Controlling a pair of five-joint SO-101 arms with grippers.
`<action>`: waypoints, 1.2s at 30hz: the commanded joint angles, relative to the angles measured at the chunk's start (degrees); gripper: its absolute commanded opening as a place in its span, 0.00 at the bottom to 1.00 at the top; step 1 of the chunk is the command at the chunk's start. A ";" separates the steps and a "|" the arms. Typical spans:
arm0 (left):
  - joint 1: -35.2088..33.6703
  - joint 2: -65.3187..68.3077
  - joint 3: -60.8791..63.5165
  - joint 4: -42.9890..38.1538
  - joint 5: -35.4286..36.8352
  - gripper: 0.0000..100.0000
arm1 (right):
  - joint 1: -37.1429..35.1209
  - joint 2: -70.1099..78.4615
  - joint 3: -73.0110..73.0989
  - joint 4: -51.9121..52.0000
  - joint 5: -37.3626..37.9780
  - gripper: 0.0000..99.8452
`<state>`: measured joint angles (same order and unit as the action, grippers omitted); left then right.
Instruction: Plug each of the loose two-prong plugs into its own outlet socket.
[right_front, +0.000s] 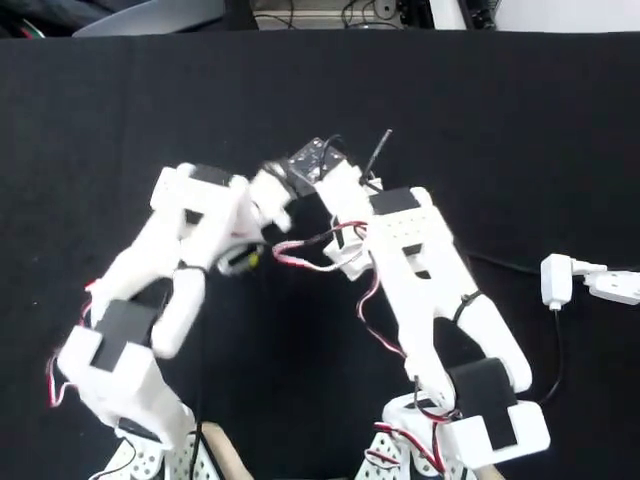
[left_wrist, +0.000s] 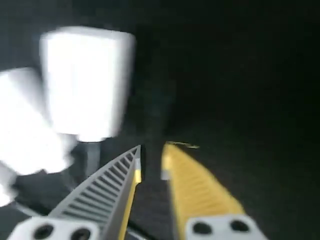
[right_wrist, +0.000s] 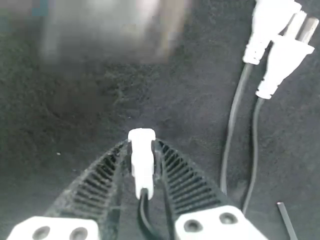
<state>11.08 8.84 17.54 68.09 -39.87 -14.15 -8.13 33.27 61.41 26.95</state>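
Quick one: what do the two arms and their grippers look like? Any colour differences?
The left arm and right arm are white blocky shells with black motor blocks and loose red-and-white wires. The left gripper has one grey ribbed finger and one yellow finger. The right gripper has black ribbed fingers. Both have white bases with paired screw holes.

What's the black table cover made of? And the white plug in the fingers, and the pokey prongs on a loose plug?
The table cover looks like felt or similar cloth, matte and fuzzy. The held plug is probably plastic, smooth and slightly glossy white. The prongs on the loose plug are likely metal, grey with a dull shine.
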 joint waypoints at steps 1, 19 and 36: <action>4.88 -12.84 11.21 0.79 -0.18 0.03 | 2.29 -0.31 -4.62 -0.88 0.35 0.01; -2.59 -54.51 42.95 -31.30 8.44 0.21 | 2.46 -0.31 -4.62 -0.53 0.26 0.01; -5.76 -4.66 -4.97 -15.03 0.70 0.25 | 2.46 -0.31 -4.53 -0.79 0.26 0.01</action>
<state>6.68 1.36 22.20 49.01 -35.65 -12.22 -8.13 31.78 61.41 26.95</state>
